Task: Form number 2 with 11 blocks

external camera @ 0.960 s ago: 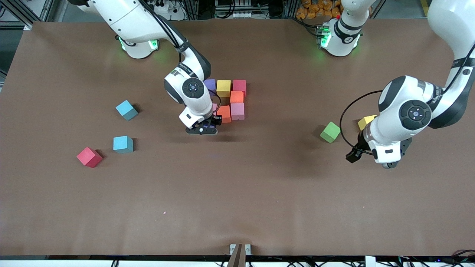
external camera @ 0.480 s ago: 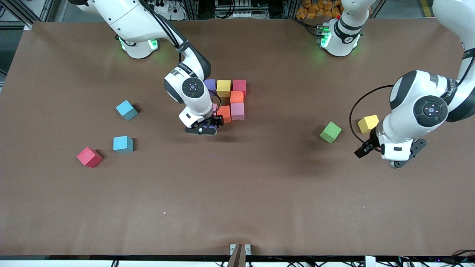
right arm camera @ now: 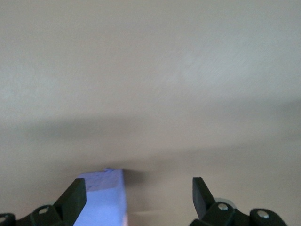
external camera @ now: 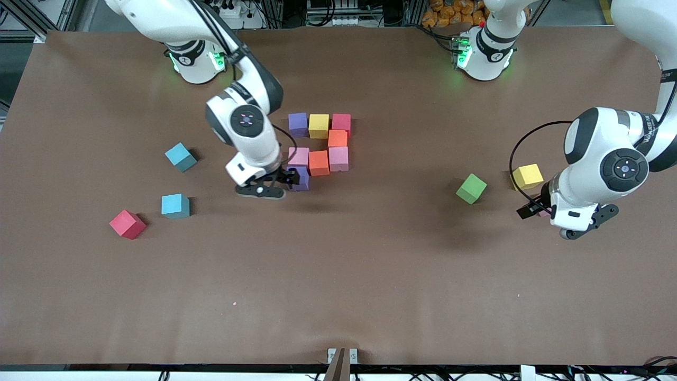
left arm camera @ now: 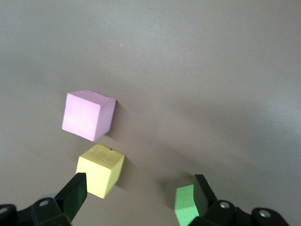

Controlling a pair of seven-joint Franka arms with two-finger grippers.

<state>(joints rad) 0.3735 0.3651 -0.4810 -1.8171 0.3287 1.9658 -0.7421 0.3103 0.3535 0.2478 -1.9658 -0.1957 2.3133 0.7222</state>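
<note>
Pink block [left arm camera: 88, 115] clear in left wrist view, hidden in front

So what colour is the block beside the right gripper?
Purple block; front view shows it best.

The front view is taken from a high camera across the counter [external camera: 370, 275], facing the two arm bases and looking steeply down; it covers the whole counter surface from well off.

The left wrist view sits on the left arm's wrist and looks down past the left hand [left arm camera: 138, 193] at close range. It shares with the front view the yellow block [left arm camera: 100, 169] [external camera: 527, 176] and the green block [left arm camera: 184, 211] [external camera: 470, 188].

The right wrist view sits on the right arm's wrist, very near the counter, looking past the right hand [right arm camera: 136, 195]. It shares with the front view the purple block [right arm camera: 103, 197] [external camera: 301, 179].
</note>
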